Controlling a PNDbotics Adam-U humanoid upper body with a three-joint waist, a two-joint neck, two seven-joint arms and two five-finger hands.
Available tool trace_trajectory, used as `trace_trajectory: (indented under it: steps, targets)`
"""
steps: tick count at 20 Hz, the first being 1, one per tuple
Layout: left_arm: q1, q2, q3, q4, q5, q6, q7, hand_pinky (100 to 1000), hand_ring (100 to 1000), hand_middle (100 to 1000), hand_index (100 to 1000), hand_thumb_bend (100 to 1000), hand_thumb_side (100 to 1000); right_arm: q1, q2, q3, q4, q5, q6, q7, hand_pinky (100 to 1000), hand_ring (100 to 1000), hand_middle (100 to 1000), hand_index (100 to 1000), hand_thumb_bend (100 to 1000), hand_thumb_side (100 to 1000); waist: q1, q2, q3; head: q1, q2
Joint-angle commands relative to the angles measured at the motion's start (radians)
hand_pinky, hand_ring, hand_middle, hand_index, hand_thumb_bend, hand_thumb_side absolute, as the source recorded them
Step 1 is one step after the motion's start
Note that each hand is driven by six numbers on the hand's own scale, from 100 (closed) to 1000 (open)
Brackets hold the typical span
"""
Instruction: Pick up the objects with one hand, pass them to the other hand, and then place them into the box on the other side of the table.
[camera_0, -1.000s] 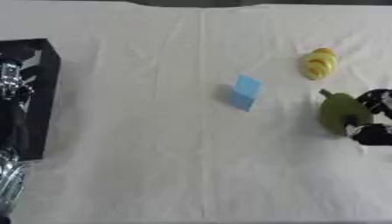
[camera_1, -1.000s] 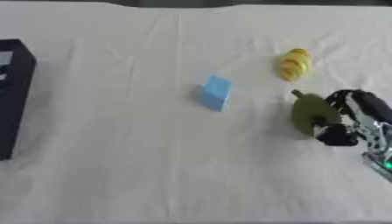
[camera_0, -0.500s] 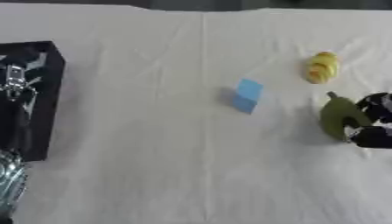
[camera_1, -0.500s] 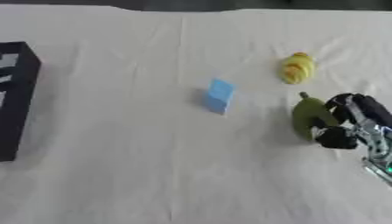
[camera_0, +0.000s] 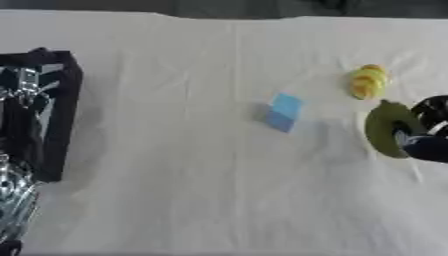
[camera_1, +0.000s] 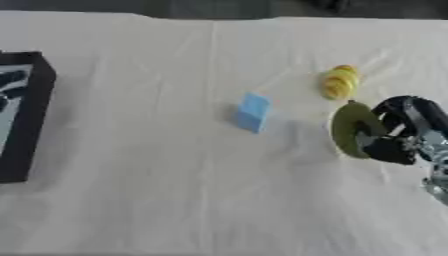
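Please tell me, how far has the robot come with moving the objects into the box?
Little looks done: what the black box holds cannot be made out. In hand: the right hand has its fingers curled round the olive-green object at the table's right side. Left: pass it to the left hand, place it in the box, then the yellow object and the blue block.

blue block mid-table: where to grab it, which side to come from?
Take the blue block across its two broad flat faces, probably from above. It stands tilted on the cloth, apart from the yellow object, so both faces look free. The right hand is nearer but already curled round the green object.
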Motion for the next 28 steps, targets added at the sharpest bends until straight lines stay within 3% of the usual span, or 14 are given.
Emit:
trace_trajectory:
  steps: [1,6,11,17,25,28]
  targets:
    - [-0.022,0.045,0.01,-0.032,-0.009,0.019,-0.001,721,729,778,818,100,708,-0.025,-0.009,-0.02,-0.015,-0.023,-0.06,-0.014,350,552,329,462,100,100,0.003,-0.029,-0.002,0.006,0.012]
    - [-0.055,0.092,0.006,-0.058,-0.012,0.065,-0.01,717,720,765,804,100,687,-0.083,0.044,-0.001,-0.015,-0.022,-0.149,-0.02,261,525,317,458,100,100,0.007,-0.044,-0.007,0.011,0.025]
    - [-0.108,0.161,-0.006,-0.083,0.008,0.122,-0.038,718,721,764,801,100,676,-0.157,0.122,0.043,-0.015,0.011,-0.228,-0.027,227,504,310,454,100,119,0.014,-0.048,-0.011,0.016,0.032]
    - [-0.191,0.262,-0.04,-0.096,0.078,0.213,-0.107,720,721,755,799,100,688,-0.225,0.212,0.129,-0.015,0.127,-0.306,-0.055,228,488,310,452,100,100,0.024,-0.051,-0.011,0.018,0.038]
    - [-0.328,0.355,-0.105,-0.11,0.119,0.385,-0.265,729,731,757,810,100,697,-0.306,0.314,0.235,-0.015,0.285,-0.353,-0.09,238,483,316,453,100,100,0.036,-0.06,-0.003,0.028,0.025]
    - [-0.371,0.374,-0.137,-0.105,0.118,0.454,-0.34,733,736,758,817,100,745,-0.328,0.336,0.263,-0.015,0.332,-0.369,-0.096,243,483,319,453,100,100,0.038,-0.062,-0.001,0.031,0.016]
